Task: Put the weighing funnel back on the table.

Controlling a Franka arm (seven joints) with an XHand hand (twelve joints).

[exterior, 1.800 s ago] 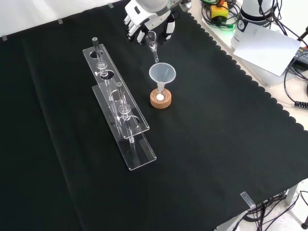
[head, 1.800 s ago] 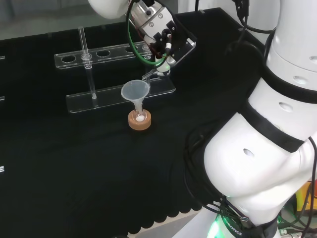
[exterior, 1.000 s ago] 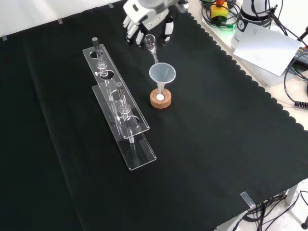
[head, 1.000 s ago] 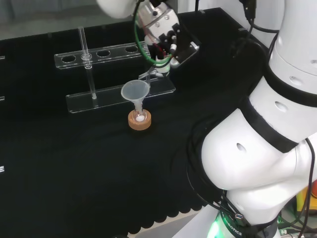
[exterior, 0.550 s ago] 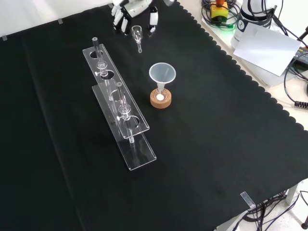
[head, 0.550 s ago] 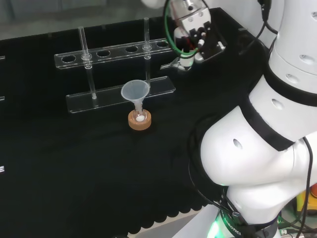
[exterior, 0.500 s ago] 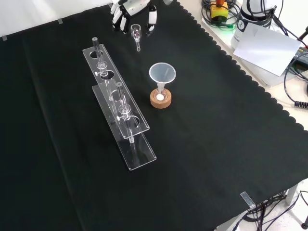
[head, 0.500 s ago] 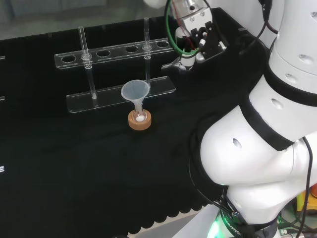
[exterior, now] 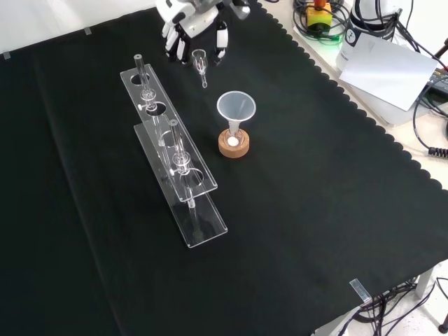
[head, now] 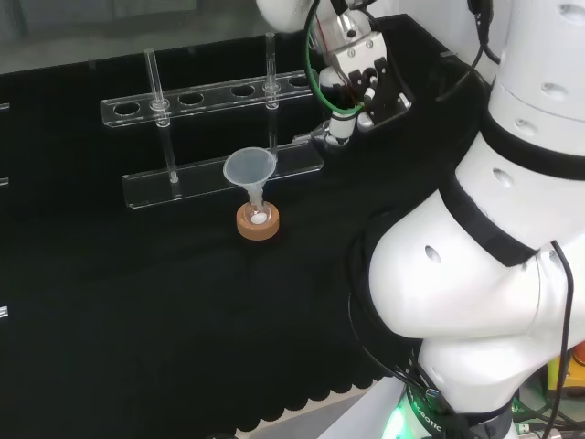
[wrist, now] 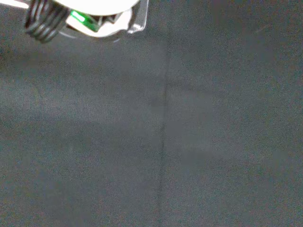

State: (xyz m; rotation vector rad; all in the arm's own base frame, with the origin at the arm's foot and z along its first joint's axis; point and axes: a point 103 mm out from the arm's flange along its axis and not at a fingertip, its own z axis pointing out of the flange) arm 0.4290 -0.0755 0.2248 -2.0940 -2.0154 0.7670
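**A:** Step check. Where are we holding the weighing funnel [exterior: 200, 63]?

**B:** We are carrying it in the hand [exterior: 190, 24], whose fingers [exterior: 221, 50] are curling round the cup so that the stem is pointing down at the cloth [exterior: 315, 210]. In the front view that puts it close to the bench's far edge, toward the far right corner. It is to the right of the far end of the clear rack [exterior: 183, 183].

**A:** And clearance from the funnel [exterior: 236, 107]?

**B:** We are standing apart from it. It is sitting mouth up in its small flask [exterior: 233, 137] on the cork ring [exterior: 233, 147], toward the middle of the bench.

**A:** Is the piece down yet?

**B:** In the head view it is hanging well above the cloth, by the rack's right end. The stem is not touching the cloth. The wrist view is looking onto bare cloth, so the spot below seems free.

**A:** So which step are we logging?

**B:** We are judging this as the set-down, late in the task. The carry away from the funnel looks finished and the release is not yet done.

**A:** Next move?

**B:** We are planning a descent until the piece is resting on the cloth. Then we are opening the fingers slowly and lifting straight up. The piece is small, clear and round, so it may roll or catch on a finger, and we are also minding the rack's end beside it.
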